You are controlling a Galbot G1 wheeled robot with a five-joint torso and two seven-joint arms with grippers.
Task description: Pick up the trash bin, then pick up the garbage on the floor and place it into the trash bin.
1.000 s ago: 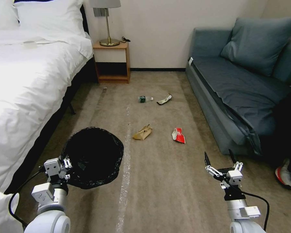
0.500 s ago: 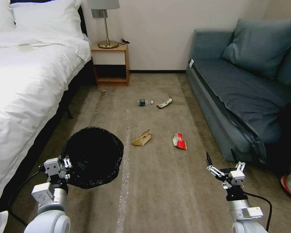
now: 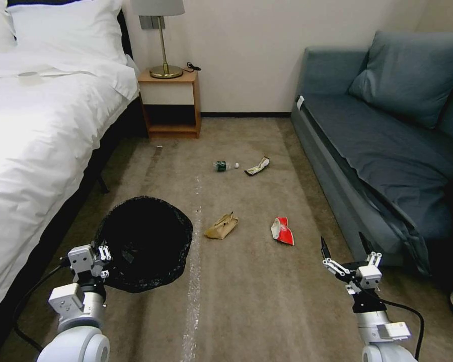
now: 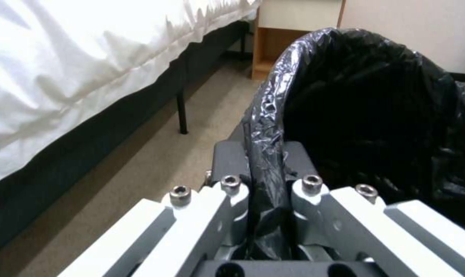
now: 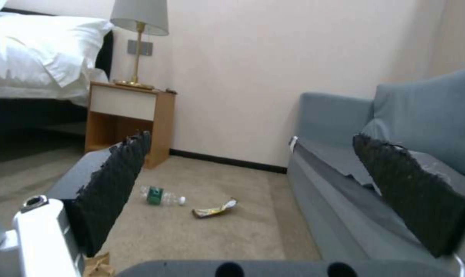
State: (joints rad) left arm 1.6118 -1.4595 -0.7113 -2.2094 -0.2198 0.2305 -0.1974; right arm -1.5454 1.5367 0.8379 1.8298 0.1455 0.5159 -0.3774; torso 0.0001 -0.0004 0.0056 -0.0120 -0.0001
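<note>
The trash bin [image 3: 143, 244], lined with a crinkly black bag, hangs low at the left with my left gripper [image 3: 103, 259] shut on its near rim. In the left wrist view the fingers [image 4: 227, 161] clamp the bag-covered rim of the trash bin [image 4: 376, 115]. The garbage lies on the carpet ahead: a tan paper bag [image 3: 221, 226], a red-and-white carton [image 3: 282, 231], a small bottle [image 3: 221, 165] and a wrapper [image 3: 257, 166]. My right gripper [image 3: 342, 241] hovers open and empty, nearer than the carton and to its right. Between its pads [image 5: 114, 184] I see the bottle [image 5: 158, 195] and wrapper [image 5: 215, 209].
A white bed [image 3: 35, 151] runs along the left and a blue-grey sofa [image 3: 387, 166] along the right. A wooden nightstand [image 3: 168, 100] with a lamp stands against the far wall. The litter lies on the carpet lane between bed and sofa.
The whole head view has shifted, so the camera moved: the litter sits slightly lower and the bed slides left. Both grippers keep the same pose and grip.
</note>
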